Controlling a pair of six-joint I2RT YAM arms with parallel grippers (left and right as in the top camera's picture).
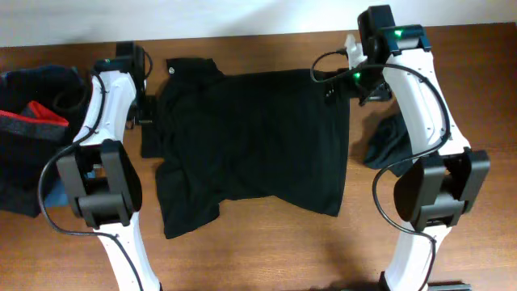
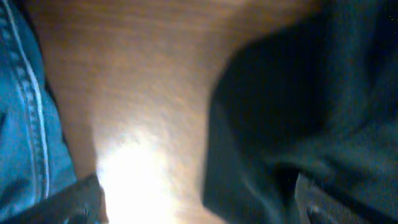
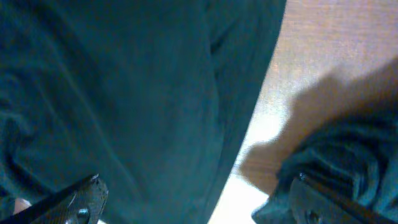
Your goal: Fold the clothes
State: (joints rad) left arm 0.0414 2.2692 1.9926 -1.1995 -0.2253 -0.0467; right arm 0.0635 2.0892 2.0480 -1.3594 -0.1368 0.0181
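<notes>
A large black shirt (image 1: 254,145) lies spread flat in the middle of the wooden table, with a small white mark near its top left corner. My left gripper (image 1: 148,113) is open over the shirt's left sleeve. In the left wrist view the black fabric (image 2: 298,112) lies under the right finger, and the jaws (image 2: 199,210) hold nothing. My right gripper (image 1: 341,87) is open over the shirt's upper right corner. In the right wrist view the shirt (image 3: 124,93) fills the left side between the spread jaws (image 3: 196,205). A second plain black piece (image 1: 388,141) lies crumpled at the right and also shows in the right wrist view (image 3: 348,155).
A pile at the far left holds a blue denim garment (image 1: 28,186) and a black piece with red-and-grey stripes (image 1: 36,117). The denim also shows at the left of the left wrist view (image 2: 25,124). Bare wood (image 1: 266,242) lies in front of the shirt.
</notes>
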